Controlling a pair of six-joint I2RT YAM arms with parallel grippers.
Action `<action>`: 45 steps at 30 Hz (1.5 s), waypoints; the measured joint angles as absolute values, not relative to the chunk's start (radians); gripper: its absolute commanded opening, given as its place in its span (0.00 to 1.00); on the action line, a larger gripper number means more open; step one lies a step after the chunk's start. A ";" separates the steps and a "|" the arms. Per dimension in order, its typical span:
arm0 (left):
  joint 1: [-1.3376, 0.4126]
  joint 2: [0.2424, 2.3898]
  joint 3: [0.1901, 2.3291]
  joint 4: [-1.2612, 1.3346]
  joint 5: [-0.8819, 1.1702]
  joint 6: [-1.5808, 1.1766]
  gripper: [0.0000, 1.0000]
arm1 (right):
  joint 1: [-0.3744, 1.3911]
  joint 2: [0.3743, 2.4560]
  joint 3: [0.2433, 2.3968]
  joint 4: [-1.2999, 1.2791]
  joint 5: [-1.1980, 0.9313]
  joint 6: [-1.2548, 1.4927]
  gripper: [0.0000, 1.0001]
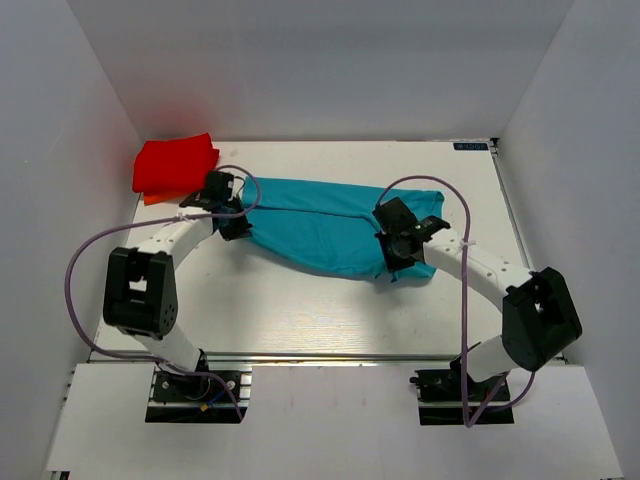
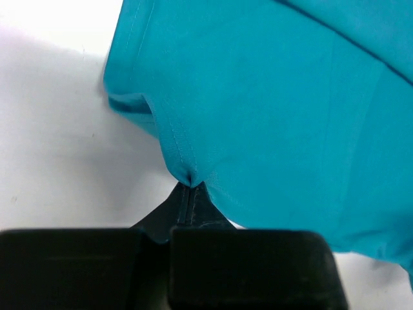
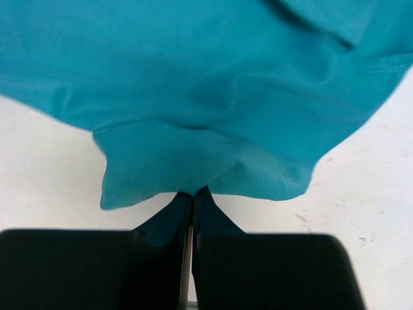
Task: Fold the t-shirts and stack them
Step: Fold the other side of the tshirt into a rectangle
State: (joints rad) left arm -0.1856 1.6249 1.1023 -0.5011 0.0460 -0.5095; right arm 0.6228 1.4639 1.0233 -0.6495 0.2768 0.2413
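Observation:
The teal t-shirt lies stretched across the middle of the table, partly folded, between my two grippers. My left gripper is shut on its left edge; in the left wrist view the closed tips pinch a seam of the teal t-shirt. My right gripper is shut on its right lower edge; in the right wrist view the closed tips pinch the hem of the teal t-shirt. The red t-shirt lies folded at the far left corner. No neck label shows.
White walls enclose the table on the left, back and right. The table's bare white top shows in front of the teal shirt. A purple cable loops over the shirt's right end.

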 measured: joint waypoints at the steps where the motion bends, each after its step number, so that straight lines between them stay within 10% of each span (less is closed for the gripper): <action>1: -0.185 1.646 1.119 -0.501 0.046 -0.510 0.00 | 0.611 1.472 1.036 -0.653 0.285 0.231 0.00; 45: -0.146 2.114 1.672 -0.502 -0.008 -0.471 0.00 | 0.365 1.903 1.526 -0.656 0.226 -0.084 0.00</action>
